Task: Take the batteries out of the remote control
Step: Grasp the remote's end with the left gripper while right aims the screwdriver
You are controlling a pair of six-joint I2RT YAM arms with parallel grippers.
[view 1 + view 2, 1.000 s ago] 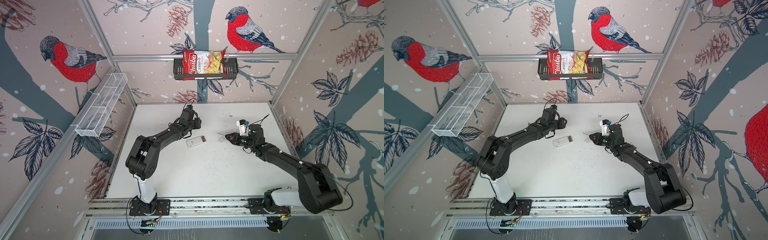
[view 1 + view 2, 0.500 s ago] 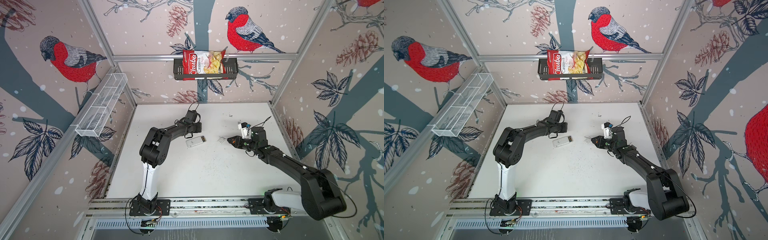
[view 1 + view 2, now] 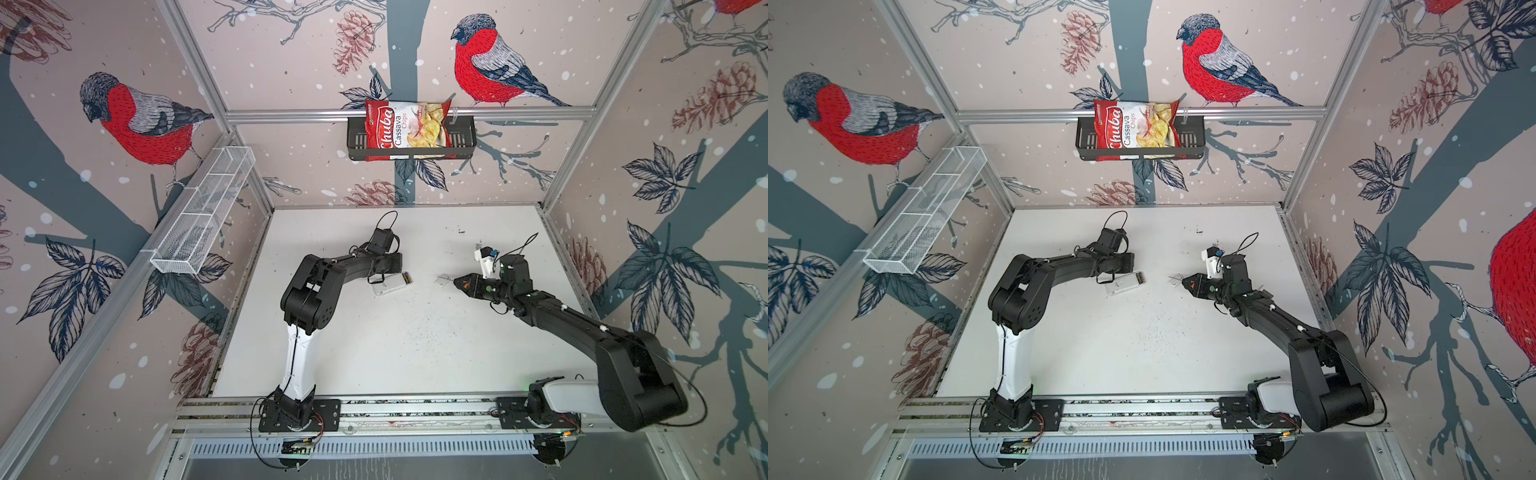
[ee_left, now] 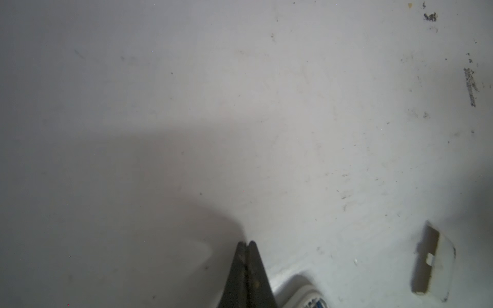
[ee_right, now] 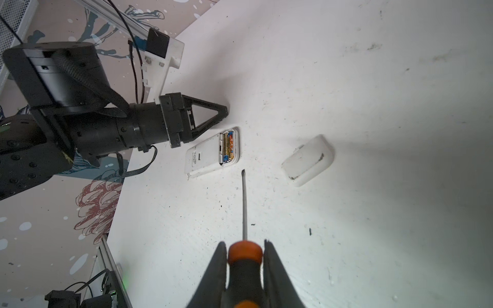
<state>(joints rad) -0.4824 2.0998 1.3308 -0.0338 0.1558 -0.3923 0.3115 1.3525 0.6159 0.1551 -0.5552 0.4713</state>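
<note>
Lifted and folded since a second ago: left arm (image 3: 307, 291), elbow then low toward the lower left of both top views, now raised over an upright white link left of centre. Nearly as before: right arm (image 3: 561, 316). Unmoved: remote control (image 3: 388, 286), lying on the white table (image 3: 415, 353) near the middle of both top views, just left of centre.

Seen in the right wrist view as a flat white slab, back side up, compartment at one end uncovered. Inside it, the batteries (image 5: 229, 145): two slim cylinders side by side, gold and orange-red, with a speck of blue at one end. Reduced in both top views to a small dark-and-gold patch at the remote's right end.

Pinched fully together: left gripper (image 4: 247, 243), fingertips meeting with nothing between them. Tip down by the table, just beside that open end and above it in the top views; contact with anything not clear. Clamped on the orange-and-black handle of a screwdriver (image 5: 244, 202): right gripper (image 5: 245, 243), thin shaft aimed at the remote, tip close to it but apart. Loose on the table: battery cover (image 5: 308, 160), between remote and right gripper in the top views, right of centre.
</note>
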